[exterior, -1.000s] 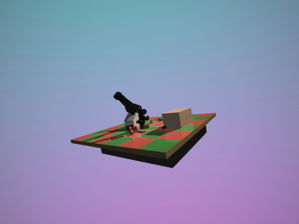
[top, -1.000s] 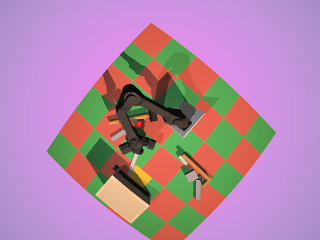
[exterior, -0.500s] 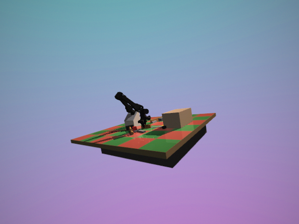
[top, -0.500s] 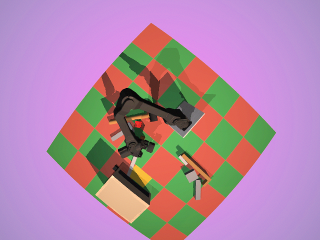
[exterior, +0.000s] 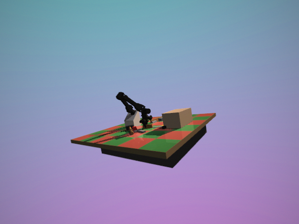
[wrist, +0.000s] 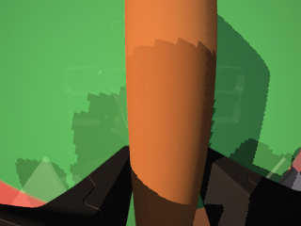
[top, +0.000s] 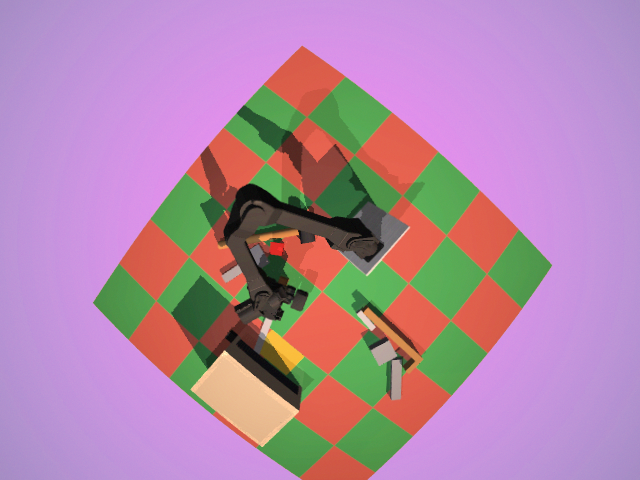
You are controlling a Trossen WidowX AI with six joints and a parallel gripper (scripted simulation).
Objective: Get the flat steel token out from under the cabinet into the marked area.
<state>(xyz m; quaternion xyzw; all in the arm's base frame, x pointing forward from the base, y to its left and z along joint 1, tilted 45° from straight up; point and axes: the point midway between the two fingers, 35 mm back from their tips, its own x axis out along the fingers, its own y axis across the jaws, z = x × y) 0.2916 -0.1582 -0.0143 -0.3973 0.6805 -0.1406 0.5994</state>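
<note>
My gripper point(exterior: 145, 125) point(wrist: 164, 153) is shut on the thick orange handle point(wrist: 170, 113) point(exterior: 149, 125) of a tool, low over the table. In the top view the hand covers the fingertips, and the tool's pale shaft point(top: 265, 328) runs out from beneath it to the cabinet's front. The shaft's far end is not clear. The beige cabinet point(top: 245, 397) point(exterior: 171, 120) has a dark front with a black strip point(top: 268, 367) along it. The yellow marked area point(top: 286, 353) lies in front of it, beside the shaft. I cannot see the steel token in any view.
A red block point(top: 277, 249), an orange bar point(top: 281, 235) and a grey-white block point(top: 231, 272) lie behind the hand, on the side away from the cabinet. On the right lie another orange bar point(top: 392, 335) and grey blocks point(top: 383, 351) point(top: 395, 379). The arm stands on a grey plate point(top: 390, 235).
</note>
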